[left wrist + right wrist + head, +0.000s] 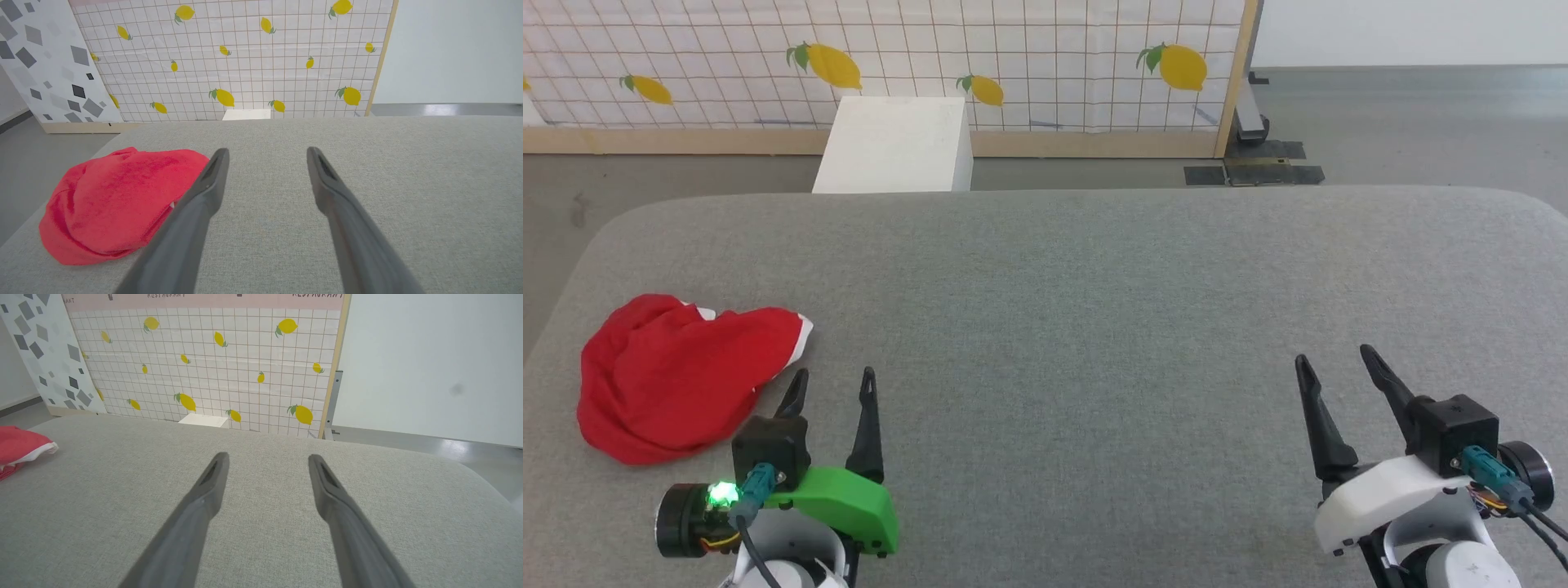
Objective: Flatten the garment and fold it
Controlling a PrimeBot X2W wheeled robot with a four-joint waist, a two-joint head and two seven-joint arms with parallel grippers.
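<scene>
Garment (678, 380) is a crumpled heap near the worktop's (1094, 286) left edge, not flattened yet. Left end effector (836, 371) is just beside it, fingers spread, empty, probably staged for first grab. Right end effector (1331, 353) is well apart, spread, empty.

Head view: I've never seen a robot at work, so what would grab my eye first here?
The garment, a bright red crumpled heap with a white edge, lies at the left of the grey padded surface, close beside the left gripper, whose jaws stand open. The right gripper sits at the lower right, jaws open too. Behind stands a screen printed with yellow lemons.
</scene>
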